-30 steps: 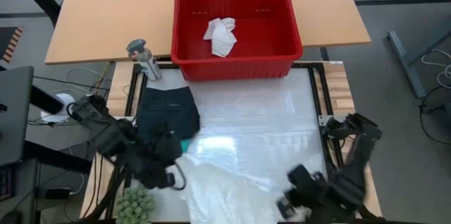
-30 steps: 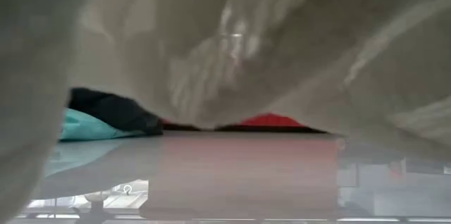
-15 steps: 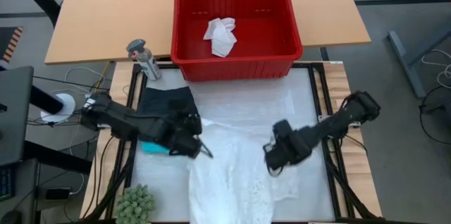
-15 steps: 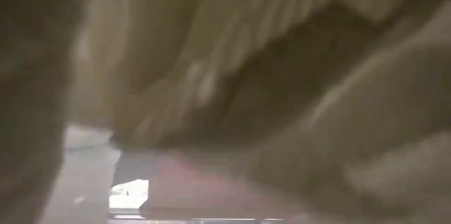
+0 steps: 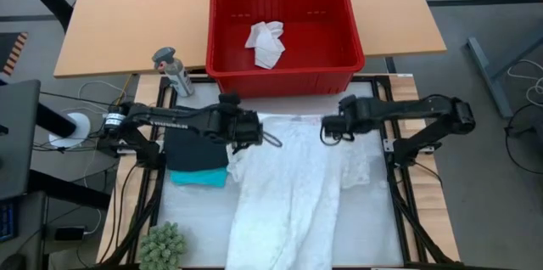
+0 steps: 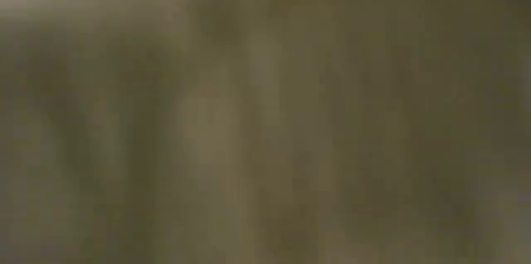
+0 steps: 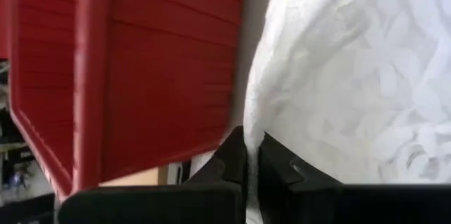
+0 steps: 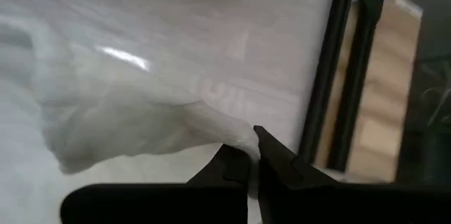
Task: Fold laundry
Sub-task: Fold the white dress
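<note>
Right, I have the white garment (image 5: 288, 189) spread long down the mat (image 5: 369, 219), its top edge just below the red basket (image 5: 284, 79). My left gripper (image 5: 254, 131) is pinched shut on the top left corner; the wrist view shows cloth between the closed fingers. My right gripper (image 5: 329, 126) nips the opposite corner the same way. I judge no fold made yet on this piece. A black garment (image 5: 193, 147) lies over a teal one (image 5: 199, 177) at the left, stacked flat and looking finished. One crumpled white piece (image 5: 265, 42) waits in the basket. The white cloth is thin, lacy, softly wrinkled; the basket is rigid ribbed plastic.
</note>
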